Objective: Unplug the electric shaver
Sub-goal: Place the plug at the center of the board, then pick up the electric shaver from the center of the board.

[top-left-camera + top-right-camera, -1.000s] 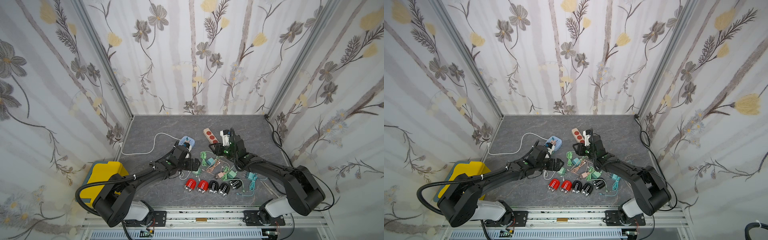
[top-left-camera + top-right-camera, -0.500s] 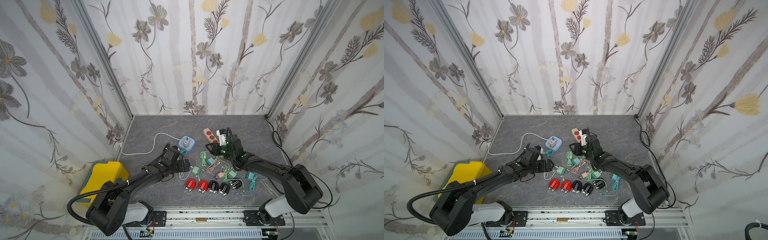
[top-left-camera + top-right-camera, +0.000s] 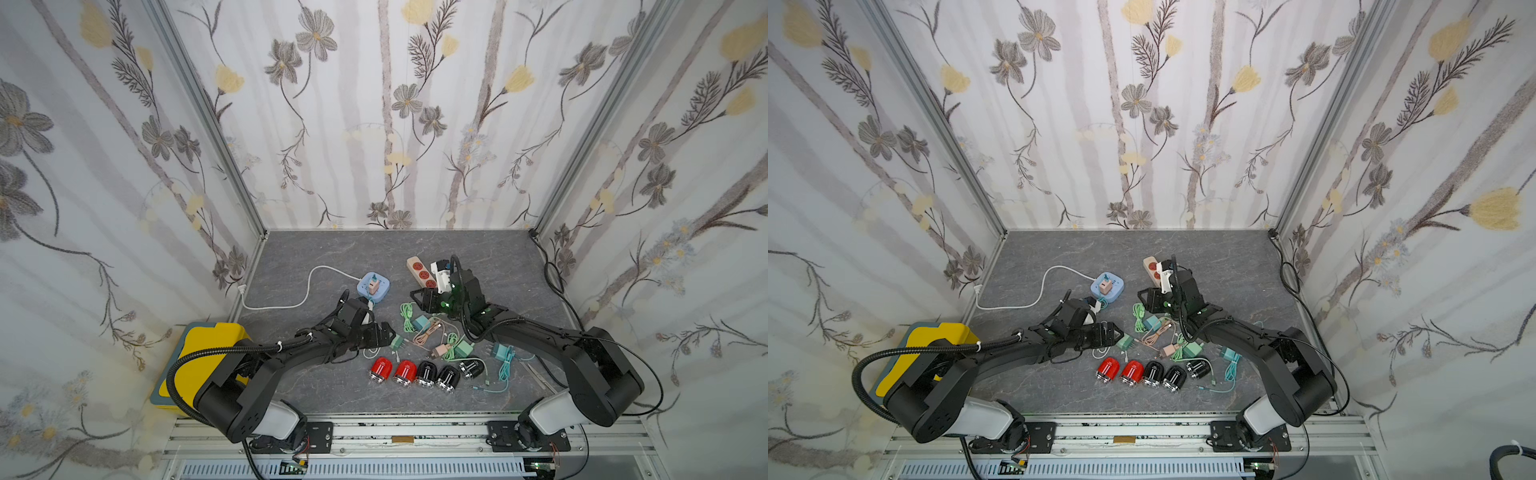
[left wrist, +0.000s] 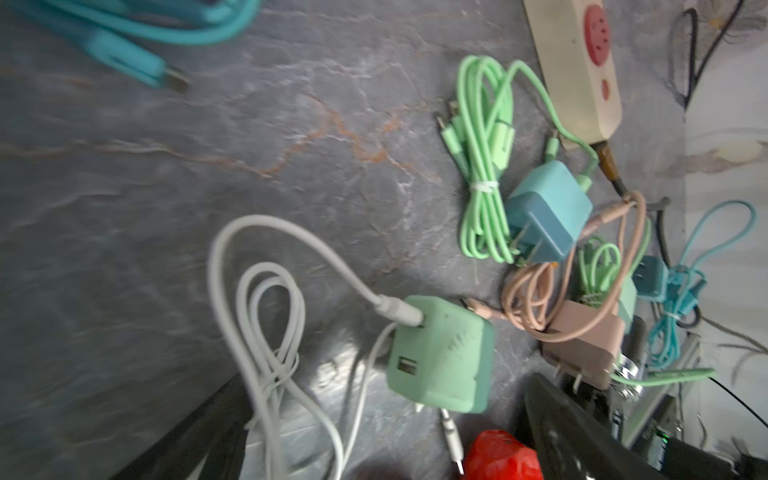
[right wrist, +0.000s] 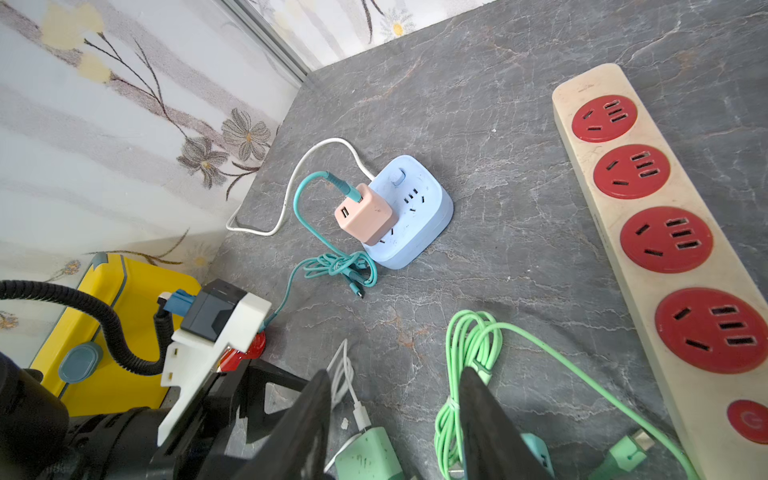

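Five little shavers (image 3: 426, 372) lie in a row on the bench (image 3: 332, 257). They are well apart from the blue plug box (image 3: 373, 286), on the robot's side of it. The black shaver (image 3: 472, 368) farthest from the box has a thin cord (image 3: 484, 376) right by it. I cannot tell if the cord is pushed in.

A shaver like this is probably small, light and hard. Its shell looks smooth and round, so it may slip or roll. The cord is soft and floppy. I think the best way is to pinch the shaver across its sides and pull the hard plug end, not the cord.

The left claw (image 3: 386, 333) is spread wide and holds nothing. A green plug block (image 4: 440, 353) lies just in front of it. The right claw (image 3: 417, 299) is half spread near the box, with nothing pinched.

A second ago the left claw was higher up. Now it is lower, nearer the shavers. The right claw has hardly moved.
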